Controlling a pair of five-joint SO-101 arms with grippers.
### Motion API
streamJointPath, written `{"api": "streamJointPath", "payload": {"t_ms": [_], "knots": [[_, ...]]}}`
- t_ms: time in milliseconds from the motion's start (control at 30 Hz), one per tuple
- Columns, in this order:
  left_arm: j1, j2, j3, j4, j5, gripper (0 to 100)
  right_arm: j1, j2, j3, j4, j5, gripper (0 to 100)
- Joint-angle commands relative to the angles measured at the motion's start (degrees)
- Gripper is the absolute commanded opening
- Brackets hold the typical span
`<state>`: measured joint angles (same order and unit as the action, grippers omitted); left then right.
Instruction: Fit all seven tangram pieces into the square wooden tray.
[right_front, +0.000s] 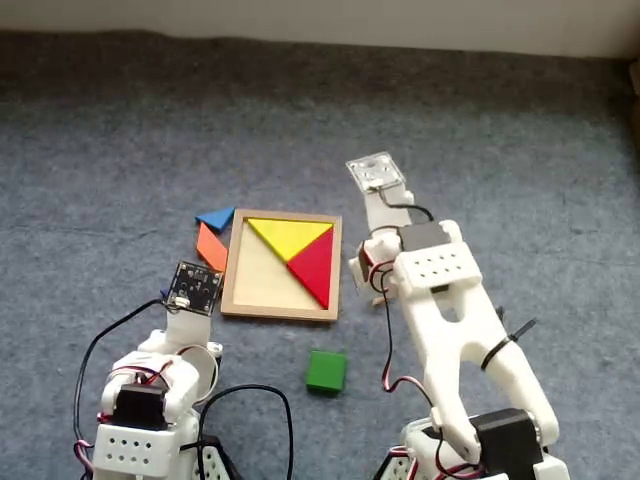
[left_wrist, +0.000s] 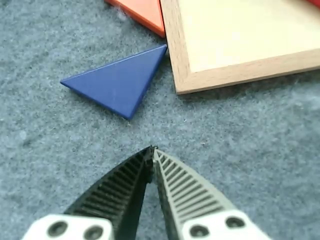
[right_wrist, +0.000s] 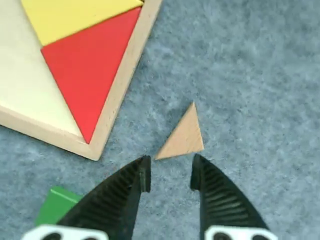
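Note:
The square wooden tray (right_front: 255, 282) holds a yellow triangle (right_front: 283, 238) and a red triangle (right_front: 315, 266). At its left lie a light blue triangle (right_front: 215, 217) and an orange parallelogram (right_front: 210, 247). A green square (right_front: 326, 370) sits in front of the tray. My left gripper (left_wrist: 152, 151) is shut and empty, just short of a dark blue triangle (left_wrist: 117, 82) that lies beside the tray's corner (left_wrist: 180, 75). My right gripper (right_wrist: 170, 172) is open, its fingertips (right_wrist: 145, 172) close to a small wood-coloured triangle (right_wrist: 184, 137) on the carpet right of the tray's rim (right_wrist: 125, 80).
Grey-blue carpet covers the whole work surface. The green square (right_wrist: 55, 212) lies close beside my right gripper's fingers. The orange piece (left_wrist: 142, 10) touches the tray's outer edge beyond the dark blue triangle. Open carpet stretches behind the tray and to the far right.

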<state>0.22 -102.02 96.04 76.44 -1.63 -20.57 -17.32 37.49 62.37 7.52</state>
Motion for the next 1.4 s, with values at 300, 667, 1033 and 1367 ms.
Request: {"api": "streamJointPath", "payload": {"t_ms": [300,667,1033,1367], "knots": [[0.7,-2.0,1.1,0.4,0.6,0,1.0,6.5,5.1,-12.1,-1.0,23.8],[0.7,-2.0,1.1,0.4,0.6,0,1.0,12.2,3.1,-12.4,-1.1,17.4],[0.7,-2.0,1.1,0.4,0.6,0,0.9,12.2,1.8,-12.9,-4.4,16.4],[0.7,-2.0,1.1,0.4,0.6,0,0.9,12.3,0.6,-16.3,-5.1,16.4]]}}
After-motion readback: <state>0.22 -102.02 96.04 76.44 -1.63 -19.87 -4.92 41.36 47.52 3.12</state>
